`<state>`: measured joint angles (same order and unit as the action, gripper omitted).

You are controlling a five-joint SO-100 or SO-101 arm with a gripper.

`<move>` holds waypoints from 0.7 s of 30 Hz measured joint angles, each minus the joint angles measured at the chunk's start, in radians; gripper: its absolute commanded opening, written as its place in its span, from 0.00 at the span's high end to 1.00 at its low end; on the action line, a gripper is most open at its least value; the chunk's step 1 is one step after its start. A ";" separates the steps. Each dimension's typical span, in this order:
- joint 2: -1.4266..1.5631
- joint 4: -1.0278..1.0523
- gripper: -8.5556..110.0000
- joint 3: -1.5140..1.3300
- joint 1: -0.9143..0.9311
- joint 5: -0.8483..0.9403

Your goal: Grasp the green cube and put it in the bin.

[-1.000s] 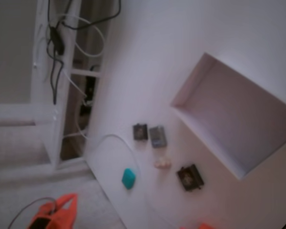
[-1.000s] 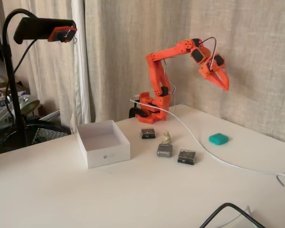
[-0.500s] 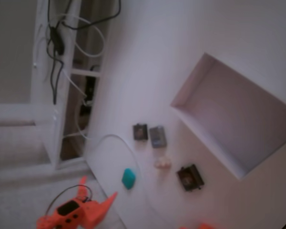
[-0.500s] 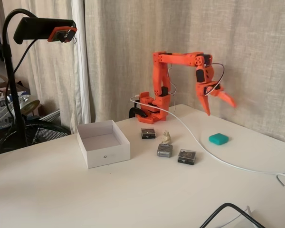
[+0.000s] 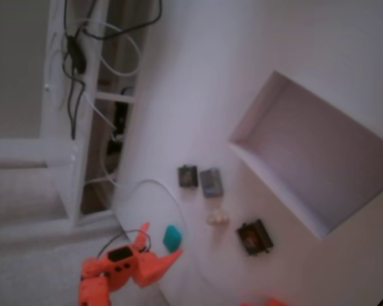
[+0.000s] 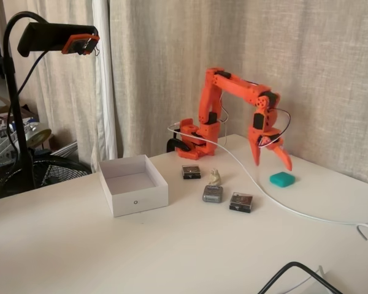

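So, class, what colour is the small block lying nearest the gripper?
Teal-green: the green cube, clearest in the fixed view from the table's side.

One fixed view is soft, hazy and washed out, with low contrast throughout. The other is sharp and evenly lit by diffuse daylight, with faint shadows.

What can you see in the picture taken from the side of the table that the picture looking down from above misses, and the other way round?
Only the side-on fixed view shows the arm's base, the curtains and a camera on a stand. Only the downward fixed view shows the cables hanging beside the table. Both share the open gripper, the green cube, the white bin, three dark blocks and a whitish lump.
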<state>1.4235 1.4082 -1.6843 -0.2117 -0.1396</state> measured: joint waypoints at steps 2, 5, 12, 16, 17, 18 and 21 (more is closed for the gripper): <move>-0.037 0.000 0.47 0.029 -0.006 0.008; -0.089 -0.014 0.47 0.069 0.014 0.006; -0.172 -0.081 0.47 0.118 -0.044 0.009; -0.181 -0.100 0.47 0.137 -0.074 0.011; -0.181 -0.092 0.47 0.137 -0.080 0.011; -0.187 -0.072 0.47 0.137 -0.086 0.008; -0.212 -0.077 0.54 0.140 -0.101 0.014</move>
<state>1.2118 1.3315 -1.5447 -0.3129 -0.1258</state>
